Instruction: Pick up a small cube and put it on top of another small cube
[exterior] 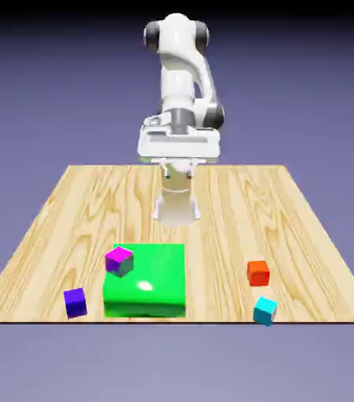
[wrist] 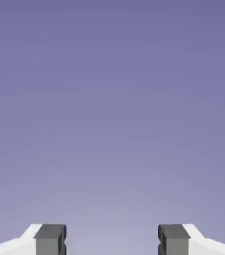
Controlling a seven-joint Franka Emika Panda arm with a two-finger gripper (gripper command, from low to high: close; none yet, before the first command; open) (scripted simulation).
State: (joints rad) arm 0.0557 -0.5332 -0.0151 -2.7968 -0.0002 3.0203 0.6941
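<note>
Several small cubes lie toward the near edge of the wooden table. A magenta cube [exterior: 119,261] rests on the left part of a large green block's top [exterior: 152,284]. A purple cube [exterior: 75,302] sits on the table to the block's left. On the exterior view's right are a red cube [exterior: 258,273] and a cyan cube [exterior: 264,310]. My gripper [exterior: 179,168] hangs high over the table's far half, well away from every cube. In the hand view the gripper [wrist: 112,240] is open, and only the plain backdrop shows between its grey fingertips [wrist: 50,239].
The green block is much larger than the cubes and stands near the table's front edge [exterior: 177,320]. The arm's white base [exterior: 177,206] stands behind it at mid table.
</note>
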